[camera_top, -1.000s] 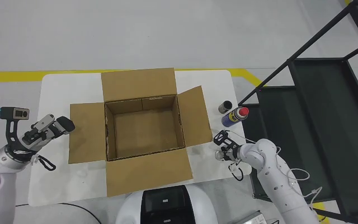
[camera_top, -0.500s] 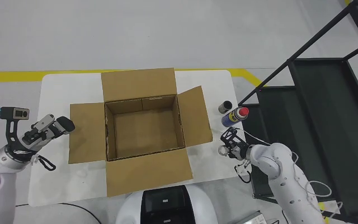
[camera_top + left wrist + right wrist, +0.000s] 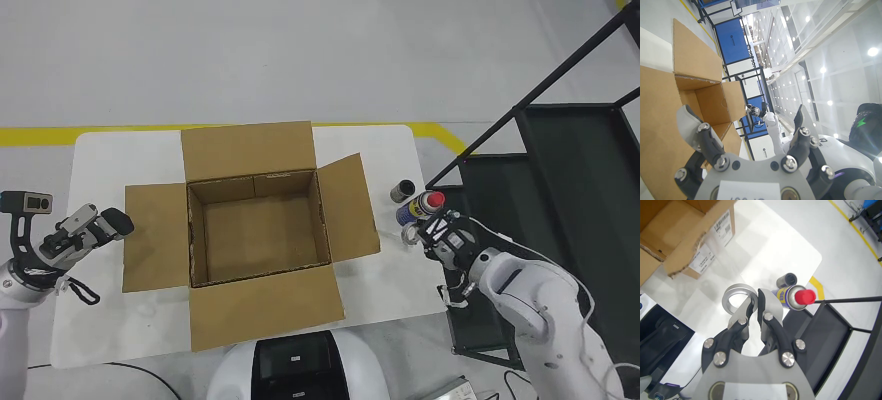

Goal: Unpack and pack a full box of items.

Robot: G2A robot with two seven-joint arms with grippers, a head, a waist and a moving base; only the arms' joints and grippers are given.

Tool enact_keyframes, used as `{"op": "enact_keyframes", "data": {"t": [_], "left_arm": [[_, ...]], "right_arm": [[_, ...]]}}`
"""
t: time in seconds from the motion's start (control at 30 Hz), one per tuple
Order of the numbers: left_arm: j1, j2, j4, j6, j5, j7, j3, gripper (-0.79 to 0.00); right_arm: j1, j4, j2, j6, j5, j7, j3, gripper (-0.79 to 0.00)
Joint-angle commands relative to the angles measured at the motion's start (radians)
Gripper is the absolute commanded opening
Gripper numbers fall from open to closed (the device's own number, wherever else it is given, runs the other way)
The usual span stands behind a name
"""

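The metal ring [image 3: 738, 287] is grasped by its rim between the clenched fingers of the right gripper [image 3: 755, 299], just beside the spray can [image 3: 791, 296] and the small cylinder [image 3: 787, 279], at 3 o'clock of the empty box [image 3: 248, 150]; the left gripper [image 3: 112, 224] is held released at 9 o'clock, over the counter [image 3: 130, 160] edge; the ring should probably be carried over to the box, without knocking it, and let go inside.

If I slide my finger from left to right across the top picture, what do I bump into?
Left gripper → cardboard box → metal ring, pinched by the right gripper → black rack.
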Motion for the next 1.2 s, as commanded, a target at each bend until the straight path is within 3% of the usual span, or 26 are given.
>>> {"op": "enact_keyframes", "data": {"t": [0.0,0.23,0.4,0.7,1.03,1.07,1.1,1.13,1.17], "left_arm": [[0.000,0.000,0.000,0.000,0.000,0.000,0.000,0.000],[0.000,0.000,0.000,0.000,0.000,0.000,0.000,0.000],[0.000,0.000,0.000,0.000,0.000,0.000,0.000,0.000],[0.000,0.000,0.000,0.000,0.000,0.000,0.000,0.000],[0.000,0.000,0.000,0.000,0.000,0.000,0.000,0.000],[0.000,0.000,0.000,0.000,0.000,0.000,0.000,0.000],[0.000,0.000,0.000,0.000,0.000,0.000,0.000,0.000],[0.000,0.000,0.000,0.000,0.000,0.000,0.000,0.000],[0.000,0.000,0.000,0.000,0.000,0.000,0.000,0.000]], "right_arm": [[0.030,-0.010,0.003,-0.017,-0.008,0.005,-0.010,-0.785],[0.177,-0.055,0.010,-0.072,-0.013,0.037,-0.090,-0.785],[0.324,-0.045,0.012,-0.137,-0.006,0.101,-0.225,-0.785],[0.687,0.199,-0.027,-0.134,0.065,0.205,-0.624,-0.785],[0.896,0.449,-0.088,-0.053,0.099,0.265,-0.881,-0.785],[0.907,0.467,-0.092,-0.046,0.105,0.266,-0.892,-0.662],[0.917,0.482,-0.096,-0.042,0.110,0.269,-0.903,-0.628],[0.926,0.493,-0.099,-0.039,0.115,0.272,-0.913,-0.526],[0.932,0.503,-0.102,-0.037,0.119,0.273,-0.920,-0.376]]}}
